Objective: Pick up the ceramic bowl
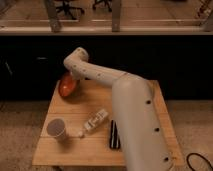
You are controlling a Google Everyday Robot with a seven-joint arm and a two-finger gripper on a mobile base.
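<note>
The ceramic bowl [66, 86], orange-brown and glossy, sits at the far left corner of the wooden table [95, 102] and looks tilted, with its inside facing the camera. My arm reaches from the lower right across the table to it. The gripper [71, 76] is at the bowl's upper rim, mostly hidden behind the wrist. Whether it touches or holds the bowl is not visible.
A white paper cup [56, 128] stands at the front left. A small clear bottle [94, 121] lies on its side mid-table, with a black oblong object [114, 134] beside it. A dark counter front runs behind the table. A cable [198, 161] lies on the floor at right.
</note>
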